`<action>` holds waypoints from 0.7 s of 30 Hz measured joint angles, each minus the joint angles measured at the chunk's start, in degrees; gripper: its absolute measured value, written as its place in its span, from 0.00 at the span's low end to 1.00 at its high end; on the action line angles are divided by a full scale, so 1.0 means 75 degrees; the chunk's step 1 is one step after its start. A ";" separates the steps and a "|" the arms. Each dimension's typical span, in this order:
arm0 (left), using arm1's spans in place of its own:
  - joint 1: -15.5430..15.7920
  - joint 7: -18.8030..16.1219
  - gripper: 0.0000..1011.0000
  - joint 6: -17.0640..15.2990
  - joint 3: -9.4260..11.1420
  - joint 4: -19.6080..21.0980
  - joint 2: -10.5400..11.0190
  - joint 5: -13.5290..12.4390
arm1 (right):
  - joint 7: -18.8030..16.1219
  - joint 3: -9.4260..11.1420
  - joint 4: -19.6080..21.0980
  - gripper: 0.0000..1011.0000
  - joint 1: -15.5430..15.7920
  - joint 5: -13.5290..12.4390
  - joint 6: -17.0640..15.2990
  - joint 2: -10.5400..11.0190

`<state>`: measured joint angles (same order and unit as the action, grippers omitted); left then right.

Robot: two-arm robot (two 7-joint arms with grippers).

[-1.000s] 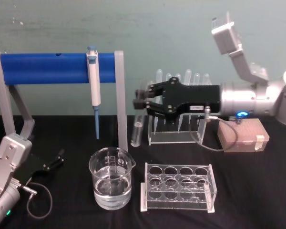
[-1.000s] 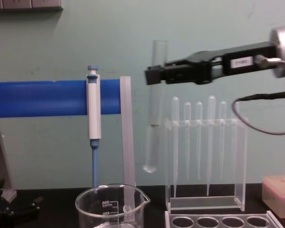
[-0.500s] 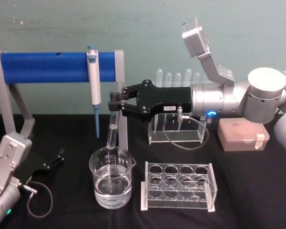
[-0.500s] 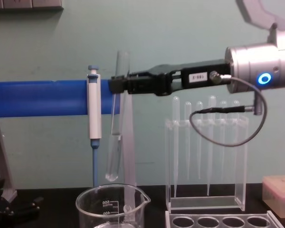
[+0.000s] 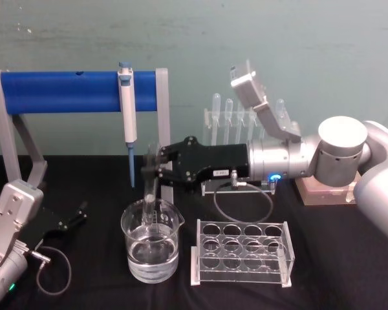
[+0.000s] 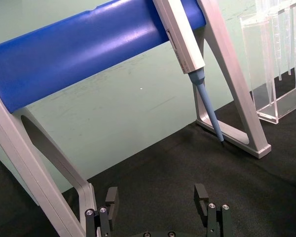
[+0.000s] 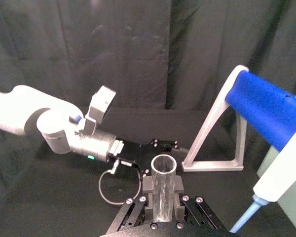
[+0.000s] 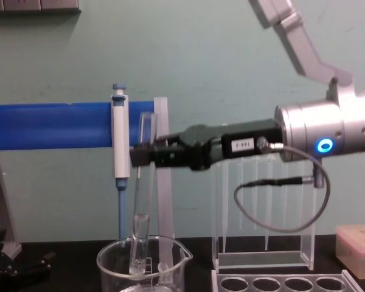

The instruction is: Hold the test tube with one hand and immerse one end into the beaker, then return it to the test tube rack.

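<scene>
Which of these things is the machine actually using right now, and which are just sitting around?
In use: right end effector, shut on the test tube; beaker, the tube's tip inside it.
Lying about: test tube rack; pipettor on its blue stand; pipettes at the back; left end effector, parked open at left.

Wall: pale green, matt, faintly scuffed and streaked, running across the whole back of the scene.
Surface: lying under a black cloth, meeting the wall along a straight line.
Curtain: black, hanging in vertical folds at the left end of the table.
Panels: grey, sitting high on the wall.
Light: falling evenly over wall and cloth.
</scene>
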<state>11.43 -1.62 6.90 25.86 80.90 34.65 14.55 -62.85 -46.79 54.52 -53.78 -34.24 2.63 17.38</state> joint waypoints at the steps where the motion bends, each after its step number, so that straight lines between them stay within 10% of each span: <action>1: 0.0000 0.0000 0.99 0.0000 0.0000 0.0000 0.0000 0.0000 | -0.0020 -0.0017 -0.0041 0.22 0.0008 0.0025 0.0025 -0.0025; 21: 0.0000 0.0000 0.99 0.0000 0.0000 0.0000 0.0000 0.0000 | -0.0083 -0.0074 -0.0399 0.22 0.0334 0.0610 0.0634 -0.0224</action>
<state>11.43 -1.62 6.90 25.86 80.90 34.65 14.55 -63.47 -47.34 51.52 -51.28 -29.67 7.39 15.70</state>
